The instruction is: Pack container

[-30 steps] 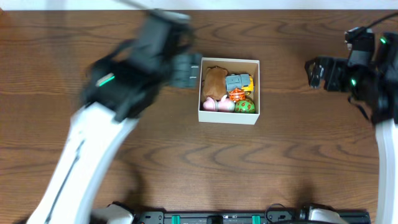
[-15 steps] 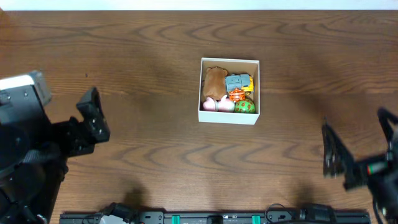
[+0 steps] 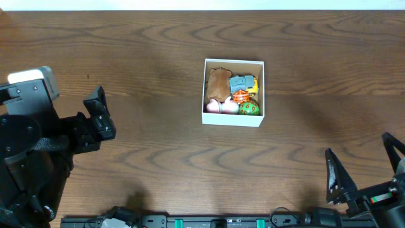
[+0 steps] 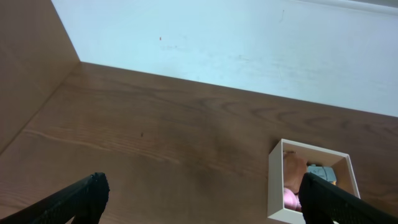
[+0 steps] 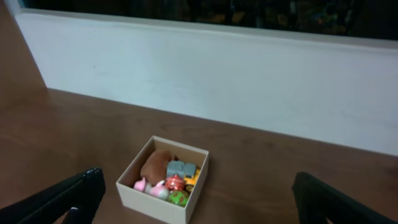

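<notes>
Overhead, container (image 3: 232,120) with perhaps 5 toys (image 3: 233,92)

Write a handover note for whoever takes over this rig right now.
Left gripper: open, empty, off to the left of the box.
Right gripper: open, empty, near the front edge on the right.
Container: mid-table, upright, holding small toys: brown, grey-yellow, orange, pink, green.
Done: no toy lies loose on the table.
Left: apparently nothing to pack; check beyond the views.

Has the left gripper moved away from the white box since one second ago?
Yes. One second ago the left gripper was beside the left wall of the container; now it is far left of it and lower in the overhead view.
</notes>
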Robot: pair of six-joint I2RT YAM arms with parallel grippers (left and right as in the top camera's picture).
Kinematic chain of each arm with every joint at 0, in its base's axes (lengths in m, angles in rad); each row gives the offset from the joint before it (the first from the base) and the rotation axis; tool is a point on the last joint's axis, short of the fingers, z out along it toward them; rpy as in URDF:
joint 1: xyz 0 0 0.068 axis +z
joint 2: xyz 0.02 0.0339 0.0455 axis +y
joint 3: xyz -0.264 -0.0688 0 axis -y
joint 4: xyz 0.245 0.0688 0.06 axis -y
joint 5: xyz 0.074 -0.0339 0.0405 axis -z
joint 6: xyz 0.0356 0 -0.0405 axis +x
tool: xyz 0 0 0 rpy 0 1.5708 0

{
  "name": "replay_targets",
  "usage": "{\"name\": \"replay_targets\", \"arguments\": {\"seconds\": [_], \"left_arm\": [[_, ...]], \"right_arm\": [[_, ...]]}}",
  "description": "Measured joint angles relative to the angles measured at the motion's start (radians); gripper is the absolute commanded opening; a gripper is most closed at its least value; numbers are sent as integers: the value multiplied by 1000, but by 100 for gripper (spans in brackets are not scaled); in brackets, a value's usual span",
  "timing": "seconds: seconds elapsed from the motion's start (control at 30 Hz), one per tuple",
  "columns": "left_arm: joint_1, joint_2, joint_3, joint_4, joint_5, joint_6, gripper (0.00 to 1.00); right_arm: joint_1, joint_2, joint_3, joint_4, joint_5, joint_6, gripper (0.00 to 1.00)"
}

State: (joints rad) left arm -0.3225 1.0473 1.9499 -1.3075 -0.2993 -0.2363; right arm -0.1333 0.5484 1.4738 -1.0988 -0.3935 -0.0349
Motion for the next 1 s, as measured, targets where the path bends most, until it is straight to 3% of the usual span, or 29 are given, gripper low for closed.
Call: {"name": "replay_targets", "arguments": {"seconds": [0.5, 0.7, 0.87, 1.0], "left_arm": [[0, 0, 0, 0, 0, 0, 98], [0, 0, 0, 0, 0, 0, 98], [0, 0, 0, -1, 0, 0, 98], [0, 0, 0, -2, 0, 0, 98]], "right_arm": [[0, 0, 0, -3, -23, 53, 99], [0, 0, -19, 7, 16, -14, 99], [0, -4, -159, 114, 26, -60, 99], [0, -5, -375, 294, 11, -77, 99]]}}
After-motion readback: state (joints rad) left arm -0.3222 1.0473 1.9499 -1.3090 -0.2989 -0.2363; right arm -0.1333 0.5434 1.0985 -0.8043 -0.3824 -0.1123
